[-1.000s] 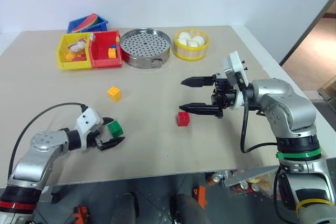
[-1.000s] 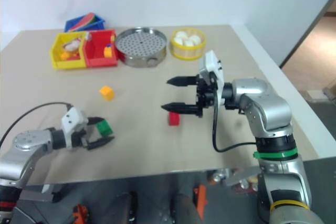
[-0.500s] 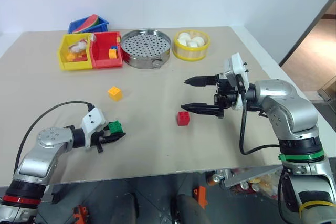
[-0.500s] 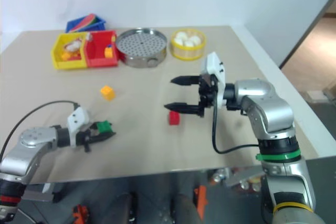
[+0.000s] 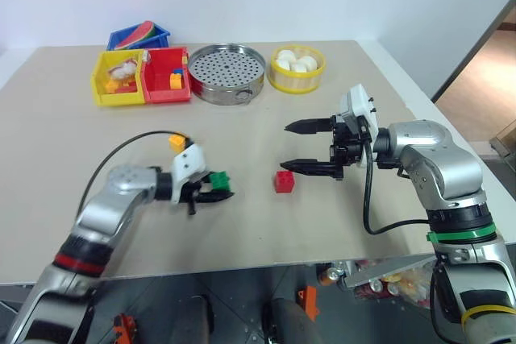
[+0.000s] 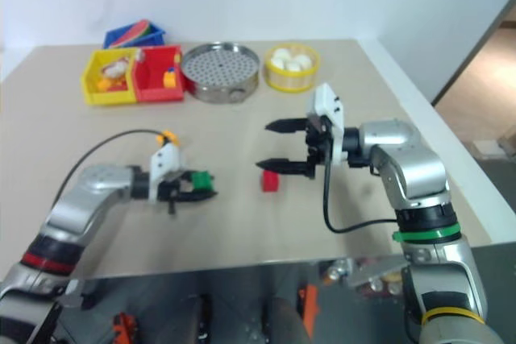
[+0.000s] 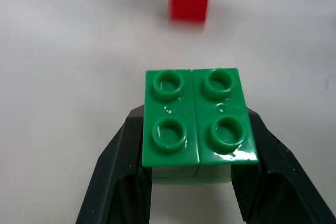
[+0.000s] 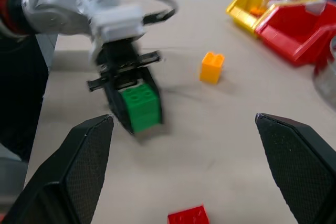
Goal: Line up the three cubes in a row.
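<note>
The left gripper (image 5: 216,190) is clamped on the green cube (image 5: 218,178), left of frame centre in the left eye view, its 2 fingers (image 7: 118,166) pressing the cube's sides. The red cube (image 5: 283,182) lies on the table (image 5: 242,231) just right of it, apart. The right gripper (image 5: 295,147) hangs with its fingers wide apart, right of centre, just above and right of the red cube. The orange cube (image 5: 177,142) sits behind the left arm.
</note>
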`<control>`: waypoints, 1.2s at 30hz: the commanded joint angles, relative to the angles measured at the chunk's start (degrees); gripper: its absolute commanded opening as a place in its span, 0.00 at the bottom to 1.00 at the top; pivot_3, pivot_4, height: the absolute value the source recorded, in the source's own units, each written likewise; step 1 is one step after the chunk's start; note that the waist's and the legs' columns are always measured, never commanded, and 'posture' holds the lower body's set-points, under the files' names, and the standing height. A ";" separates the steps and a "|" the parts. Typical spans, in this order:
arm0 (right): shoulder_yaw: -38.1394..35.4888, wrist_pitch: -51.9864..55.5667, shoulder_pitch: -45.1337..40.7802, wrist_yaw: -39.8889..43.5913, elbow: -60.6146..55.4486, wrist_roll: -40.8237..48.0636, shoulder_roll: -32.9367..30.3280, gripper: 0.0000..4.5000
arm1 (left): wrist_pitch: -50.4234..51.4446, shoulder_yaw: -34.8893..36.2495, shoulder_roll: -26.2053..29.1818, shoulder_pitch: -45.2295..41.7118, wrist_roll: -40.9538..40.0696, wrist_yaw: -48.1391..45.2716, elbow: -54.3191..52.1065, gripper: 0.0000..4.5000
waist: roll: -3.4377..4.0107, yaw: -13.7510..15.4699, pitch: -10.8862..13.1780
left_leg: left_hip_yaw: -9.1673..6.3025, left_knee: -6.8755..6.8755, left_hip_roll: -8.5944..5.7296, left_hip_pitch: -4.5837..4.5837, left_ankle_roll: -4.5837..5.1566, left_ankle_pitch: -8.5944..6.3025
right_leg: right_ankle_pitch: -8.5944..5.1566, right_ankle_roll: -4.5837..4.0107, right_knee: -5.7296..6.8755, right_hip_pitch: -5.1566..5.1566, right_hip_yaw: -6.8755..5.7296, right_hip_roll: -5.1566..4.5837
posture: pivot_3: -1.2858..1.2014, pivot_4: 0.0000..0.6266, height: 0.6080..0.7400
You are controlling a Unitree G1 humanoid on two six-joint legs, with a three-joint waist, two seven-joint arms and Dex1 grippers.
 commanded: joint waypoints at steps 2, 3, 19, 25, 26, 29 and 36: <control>-0.67 -1.61 -1.87 0.31 0.56 -0.64 -0.54 1.00 | -2.85 -2.89 -1.83 -4.14 2.60 -2.91 5.54 0.30 | 0.01 -0.34 0.00 | 0.00 -0.01 0.03 0.02 0.09 -0.06 | -0.01 -0.02 0.02 -0.03 0.08 0.08 | 0.52 0.24 1.00; -0.66 -1.76 -1.94 0.35 0.67 -0.72 -0.45 1.00 | -2.96 -3.54 -2.31 -4.93 2.97 -3.65 6.46 0.30 | 0.01 -0.35 0.00 | -0.02 -0.03 0.05 0.03 0.10 -0.07 | -0.03 -0.04 0.03 -0.04 0.08 0.14 | 0.52 0.24 1.00; -1.03 -3.68 0.67 -0.43 -0.61 -1.28 -0.27 1.00 | -8.35 -4.71 -6.95 -6.53 6.75 -4.92 12.99 0.30 | 0.01 -0.08 0.00 | -0.10 0.05 0.09 0.00 0.10 -0.07 | -0.03 -0.05 0.06 -0.02 0.05 0.19 | 0.52 0.24 1.00; -1.16 -4.08 1.35 -0.58 -0.94 -1.36 -0.57 1.00 | -8.28 -4.14 -8.77 -7.37 6.94 -4.24 14.20 0.30 | 0.01 -0.05 0.00 | -0.11 0.05 0.09 -0.01 0.10 -0.07 | -0.03 -0.05 0.06 -0.02 0.04 0.20 | 0.52 0.24 1.00; -1.17 -4.11 1.48 -0.66 -1.03 -1.37 -0.55 1.00 | -8.39 -4.25 -8.96 -7.44 7.18 -4.26 14.30 0.30 | 0.01 -0.07 0.00 | -0.11 0.05 0.09 -0.01 0.10 -0.07 | -0.03 -0.05 0.06 -0.02 0.04 0.20 | 0.52 0.24 1.00; -1.17 -4.19 1.97 -0.84 -1.42 -1.34 -0.52 1.00 | -8.57 -5.15 -9.16 -7.66 8.37 -4.40 15.14 0.30 | 0.01 -0.06 0.00 | -0.13 0.05 0.09 -0.01 0.10 -0.07 | -0.03 -0.05 0.07 -0.02 0.03 0.21 | 0.52 0.24 1.00; -1.28 -4.29 3.00 -1.25 -2.13 -1.32 -0.96 1.00 | -8.97 -4.97 -9.62 -8.08 9.07 -5.02 16.82 0.30 | 0.01 -0.06 0.00 | -0.13 0.06 0.08 -0.01 0.10 -0.07 | -0.03 -0.05 0.08 -0.02 0.03 0.20 | 0.52 0.24 1.00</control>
